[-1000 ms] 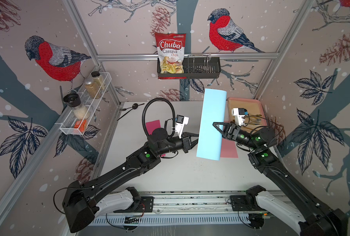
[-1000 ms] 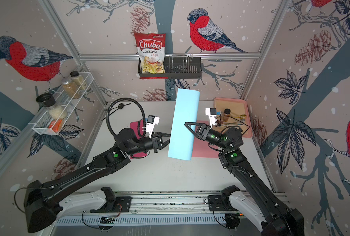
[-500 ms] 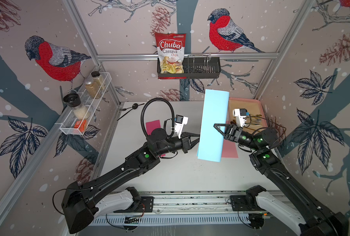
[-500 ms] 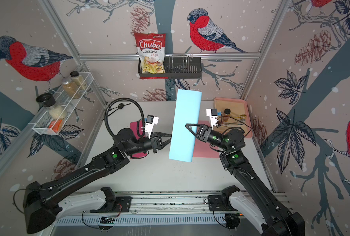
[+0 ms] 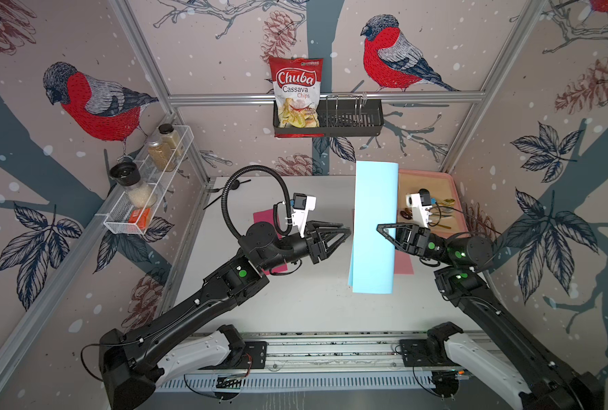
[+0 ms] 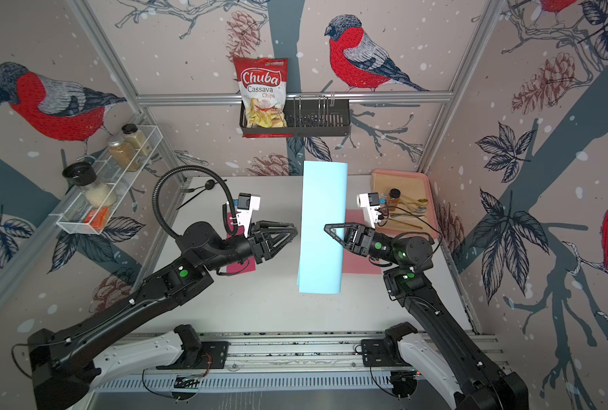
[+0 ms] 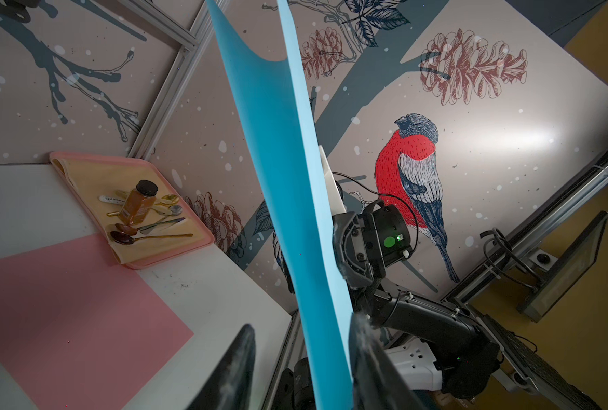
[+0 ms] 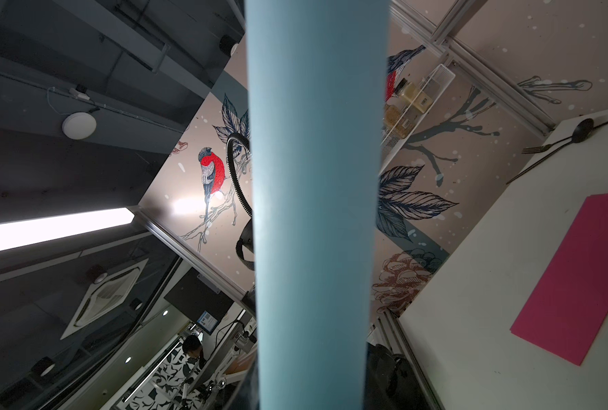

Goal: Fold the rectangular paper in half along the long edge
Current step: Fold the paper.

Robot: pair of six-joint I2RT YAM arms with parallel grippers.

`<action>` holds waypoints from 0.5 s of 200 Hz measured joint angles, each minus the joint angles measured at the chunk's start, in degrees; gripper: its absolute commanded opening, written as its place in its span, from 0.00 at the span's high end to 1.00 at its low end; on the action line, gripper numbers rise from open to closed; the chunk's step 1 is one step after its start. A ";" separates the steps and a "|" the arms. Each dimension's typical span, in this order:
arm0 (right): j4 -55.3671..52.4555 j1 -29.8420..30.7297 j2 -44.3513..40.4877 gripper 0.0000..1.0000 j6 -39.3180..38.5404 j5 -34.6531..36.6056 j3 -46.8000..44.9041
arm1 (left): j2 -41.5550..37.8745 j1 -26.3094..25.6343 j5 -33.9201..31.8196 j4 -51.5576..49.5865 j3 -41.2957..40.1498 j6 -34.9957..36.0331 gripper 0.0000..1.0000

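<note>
**Up over mid-table: blue paper (image 5: pixel 371 198) doubled over, R gripper (image 5: pixel 380 227) has it**

Paper (image 6: pixel 322 198) is off the table (image 5: pixel 295 305), long axis running front to back in both top views. Far end shows against the back wall, near end over the front half of the table. L wrist view shows two layers (image 7: pixel 288 177), apart at the far end and closing together toward the near end. In R wrist view it reads as a rounded column (image 8: pixel 316 177).

R gripper (image 6: pixel 327 227) meets the paper's R long edge approx halfway along. One finger lies across the upper face and the jaws are closed on the sheet.

L gripper (image 5: pixel 346 230) sits opposite, at the L long edge. Its fingers (image 7: pixel 231 369) are clearly parted w/ the paper passing btwn them, gripping nothing. Paper runs right beside the other finger; contact can't be told.

Below on the table:
- Pale pink sheet (image 5: pixel 403 262) flat under the R gripper, partly hidden by the blue paper.
- Magenta sheet (image 5: pixel 265 216) flat under the L arm.
- Pink tray (image 6: pixel 398 171) in the back R corner w/ an amber bottle (image 6: pixel 394 197) and spoons (image 7: pixel 146 236).
- Black spoon & fork (image 5: pixel 236 184) in the back L corner.

On the walls:
- Chips bag (image 5: pixel 297 92) in a black rack (image 5: pixel 352 120) on the back wall.
- Wire shelf (image 5: pixel 146 198) w/ jars on the L wall
</note>
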 measured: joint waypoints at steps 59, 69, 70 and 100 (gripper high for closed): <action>0.20 -0.09 0.46 0.72 0.26 -0.48 -0.15 | 0.90 0.00 2.82 0.28 0.72 -0.13 0.54; 0.15 -0.09 0.61 0.72 0.26 -0.46 -0.22 | 1.01 -0.04 2.97 0.37 0.90 -0.13 0.54; 0.15 -0.09 0.63 0.72 0.26 -0.46 -0.22 | 1.03 -0.07 2.97 0.37 0.90 -0.15 0.54; -0.24 -0.09 1.14 0.72 -0.11 -0.46 -0.33 | 1.49 -0.24 3.45 1.29 1.11 -0.39 0.54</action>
